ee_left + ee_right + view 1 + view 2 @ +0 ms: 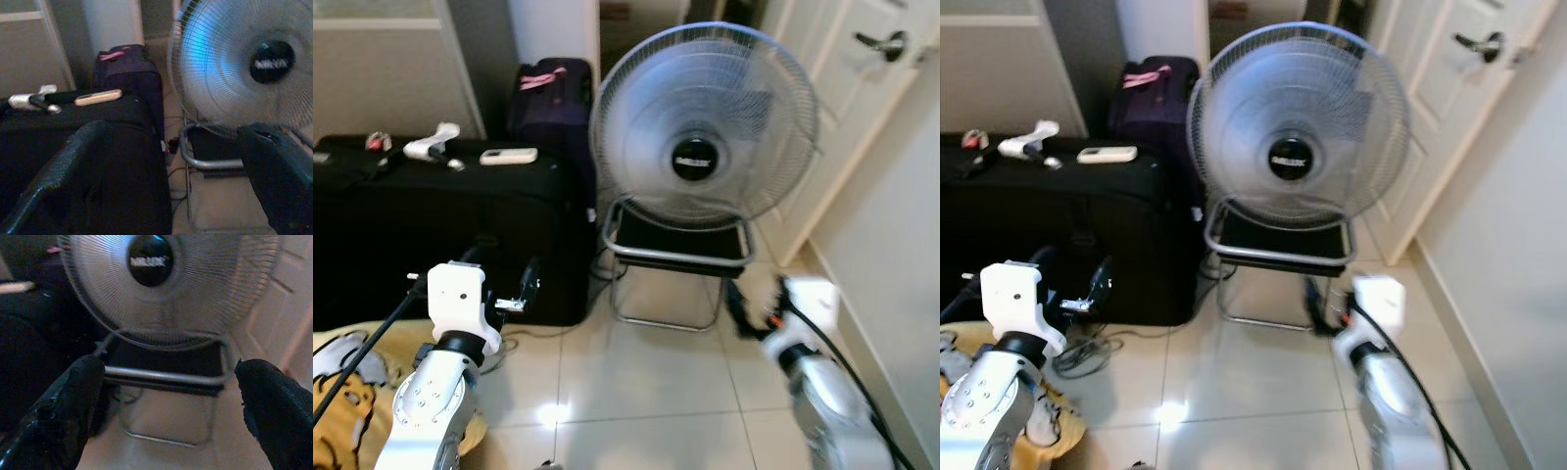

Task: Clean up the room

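I'm facing the fan, nothing picked up yet.
I'm holding the left gripper and right gripper spread and unloaded, ready to reach the clutter on the black suitcase.

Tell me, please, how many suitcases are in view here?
2. A large black suitcase lies flat to the left of the fan, with small items on top. A purple suitcase stands upright behind it, by the wall. Others may be hidden behind them.
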`<state>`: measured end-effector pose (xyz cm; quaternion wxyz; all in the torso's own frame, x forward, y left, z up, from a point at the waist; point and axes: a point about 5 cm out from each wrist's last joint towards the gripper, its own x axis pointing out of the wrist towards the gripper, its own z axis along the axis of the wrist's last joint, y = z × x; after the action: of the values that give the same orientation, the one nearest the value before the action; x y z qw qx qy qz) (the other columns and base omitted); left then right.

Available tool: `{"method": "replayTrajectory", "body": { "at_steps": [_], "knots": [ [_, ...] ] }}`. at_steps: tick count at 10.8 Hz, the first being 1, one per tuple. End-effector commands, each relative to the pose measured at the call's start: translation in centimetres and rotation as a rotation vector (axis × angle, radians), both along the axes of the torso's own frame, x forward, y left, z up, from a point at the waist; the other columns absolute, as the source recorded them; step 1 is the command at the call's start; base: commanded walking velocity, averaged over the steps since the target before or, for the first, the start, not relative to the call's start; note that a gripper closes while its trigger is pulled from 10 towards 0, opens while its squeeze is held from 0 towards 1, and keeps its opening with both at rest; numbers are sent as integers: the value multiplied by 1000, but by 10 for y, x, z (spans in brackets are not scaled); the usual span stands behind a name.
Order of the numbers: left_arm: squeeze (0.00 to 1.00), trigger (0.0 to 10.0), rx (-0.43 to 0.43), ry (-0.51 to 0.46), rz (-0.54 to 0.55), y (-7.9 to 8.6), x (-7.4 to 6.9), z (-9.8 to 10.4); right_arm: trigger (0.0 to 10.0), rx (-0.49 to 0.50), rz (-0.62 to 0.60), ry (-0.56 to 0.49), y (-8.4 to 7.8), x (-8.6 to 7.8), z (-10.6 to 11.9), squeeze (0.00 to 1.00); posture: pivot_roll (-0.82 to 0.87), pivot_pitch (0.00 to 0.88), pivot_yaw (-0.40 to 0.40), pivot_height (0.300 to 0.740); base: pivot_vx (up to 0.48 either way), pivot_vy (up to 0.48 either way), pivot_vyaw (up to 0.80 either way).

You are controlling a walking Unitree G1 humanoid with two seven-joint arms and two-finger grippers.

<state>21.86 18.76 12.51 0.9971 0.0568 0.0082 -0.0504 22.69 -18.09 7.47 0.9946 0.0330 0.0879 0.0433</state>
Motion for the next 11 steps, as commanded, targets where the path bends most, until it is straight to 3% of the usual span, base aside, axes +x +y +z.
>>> {"method": "replayTrajectory", "body": {
  "at_steps": [1, 2, 3, 5, 7, 8, 10, 11],
  "knots": [
    [122, 10000, 42, 28, -8, -2, -4, -1, 10000, -18, 2, 1, -2, -3, 4, 1000, -60, 0, -2, 740, 0, 0, 800],
    [0, 10000, 37, 72, -11, 1, -9, -7, 10000, -25, 36, 11, 4, -5, 6, 1000, -63, 0, -4, 740, 0, 0, 800],
    [0, 10000, -9, 117, 32, 8, -7, -11, 10000, -18, 64, 18, 13, -2, 8, 1000, -78, 0, 4, 740, 0, 0, 800],
    [0, 10000, 88, 145, 23, 5, 2, -9, 10000, 17, 33, 36, 17, 7, 8, 1000, -81, 0, 22, 740, 0, 0, 800],
    [0, 10000, 17, 131, 64, 4, 14, -4, 10000, -50, 1, 19, 24, 15, 10, 1000, -81, 0, 21, 740, 0, 0, 800],
    [0, 10000, 32, 144, 57, 0, 17, -2, 10000, -26, 17, 25, 26, 16, 12, 1000, -93, 0, 31, 740, 0, 0, 800],
    [0, 10000, 33, 163, 87, -2, 19, -7, 10000, -34, -8, 31, 18, 21, 11, 1000, -105, 0, 43, 740, 0, 0, 800],
    [0, 10000, 71, 140, 101, 2, 17, -4, 10000, -19, -41, 47, 13, 16, 9, 1000, -92, 0, 26, 740, 0, 0, 800]
  ]
}}
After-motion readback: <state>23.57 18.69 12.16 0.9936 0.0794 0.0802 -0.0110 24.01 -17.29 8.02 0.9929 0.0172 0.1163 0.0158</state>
